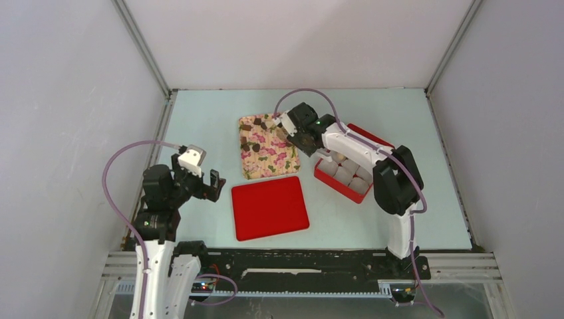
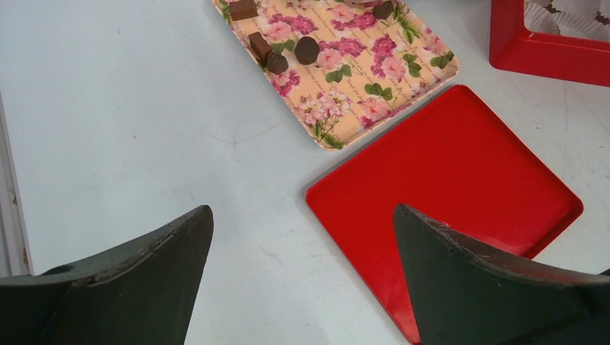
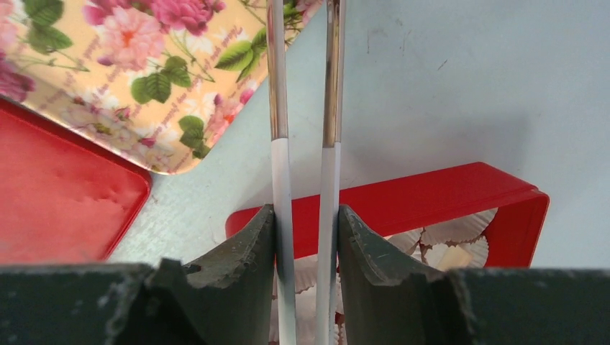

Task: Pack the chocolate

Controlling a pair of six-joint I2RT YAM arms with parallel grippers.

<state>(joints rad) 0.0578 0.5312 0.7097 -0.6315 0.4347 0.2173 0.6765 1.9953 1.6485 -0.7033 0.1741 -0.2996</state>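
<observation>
Several dark brown chocolate pieces point(image 1: 255, 147) point(image 2: 306, 49) lie on a floral tray point(image 1: 269, 154) point(image 2: 374, 79) point(image 3: 108, 79) at mid-table. My right gripper point(image 1: 292, 131) point(image 3: 306, 212) is shut on a pair of metal tongs with white handles point(image 3: 278, 108). It hangs over the gap between the tray's right edge and a red box point(image 1: 332, 181) point(image 3: 431, 198) lined with white paper cups. The tongs' arms stand slightly apart and their tips are out of view. One pale chocolate point(image 3: 449, 256) sits in a cup. My left gripper point(image 1: 207, 186) point(image 2: 302, 212) is open and holds nothing, above bare table left of the red lid.
A flat red lid point(image 1: 269, 207) point(image 2: 460, 187) point(image 3: 57, 201) lies in front of the floral tray, between the two arms. White walls close in the table on three sides.
</observation>
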